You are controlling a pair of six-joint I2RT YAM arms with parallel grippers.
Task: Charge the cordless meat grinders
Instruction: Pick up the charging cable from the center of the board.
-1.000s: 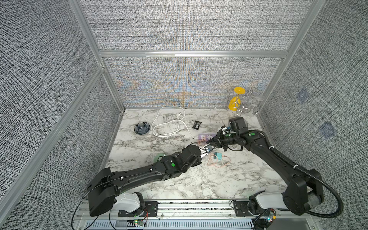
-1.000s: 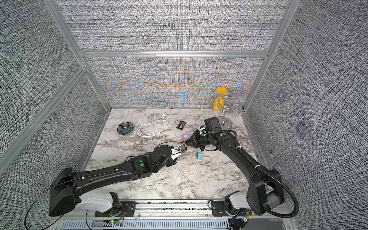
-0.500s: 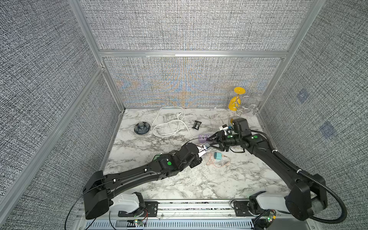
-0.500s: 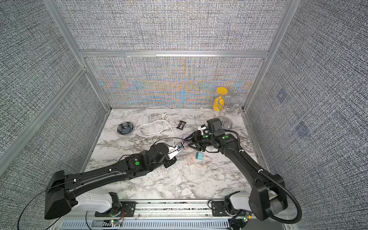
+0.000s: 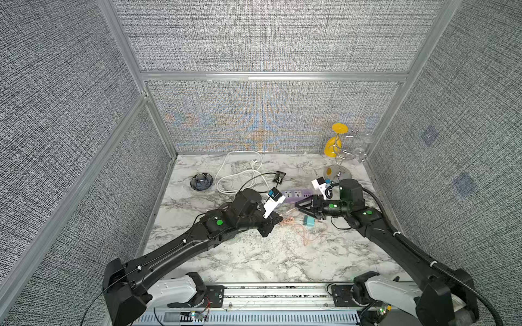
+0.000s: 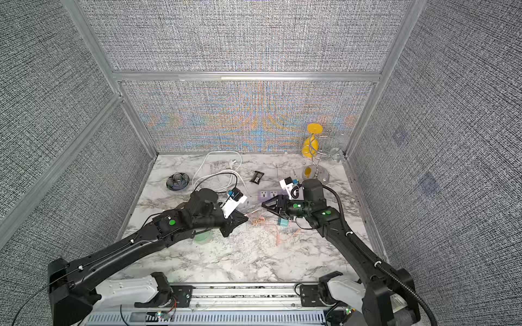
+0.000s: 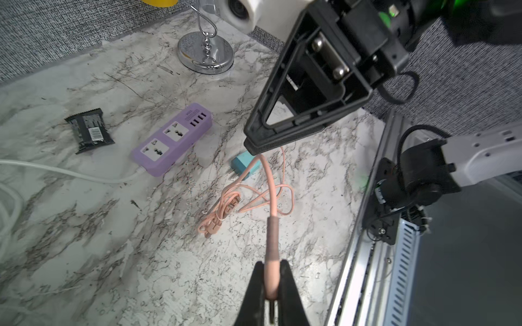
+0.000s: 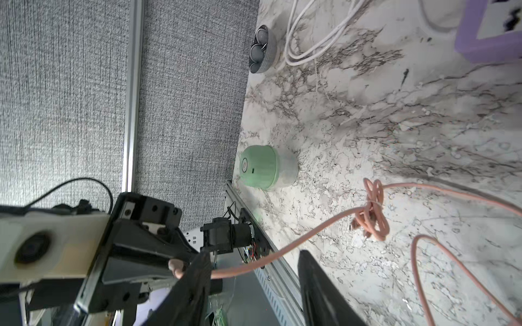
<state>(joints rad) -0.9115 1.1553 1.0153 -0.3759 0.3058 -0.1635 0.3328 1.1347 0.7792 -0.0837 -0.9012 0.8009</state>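
Nearest the front, the mint-green grinder (image 8: 261, 166) stands upright on the marble tabletop (image 5: 254, 254), beneath the left arm. Beyond it, the left gripper (image 7: 271, 271) pinches the pink cable (image 7: 272, 197) by its end. The right gripper (image 8: 252, 254) (jaws apart) faces it, near the teal charger (image 7: 244, 166). The purple power strip (image 7: 172, 139) lies farther back.

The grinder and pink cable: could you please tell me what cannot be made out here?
- Grinder: top view, the left arm covers most of it; right wrist view, any socket is too small to tell.
- Pink cable: left wrist view, plug tip hidden inside the left pincer.
- Charger: left wrist view, the right pincer covers its cable end.
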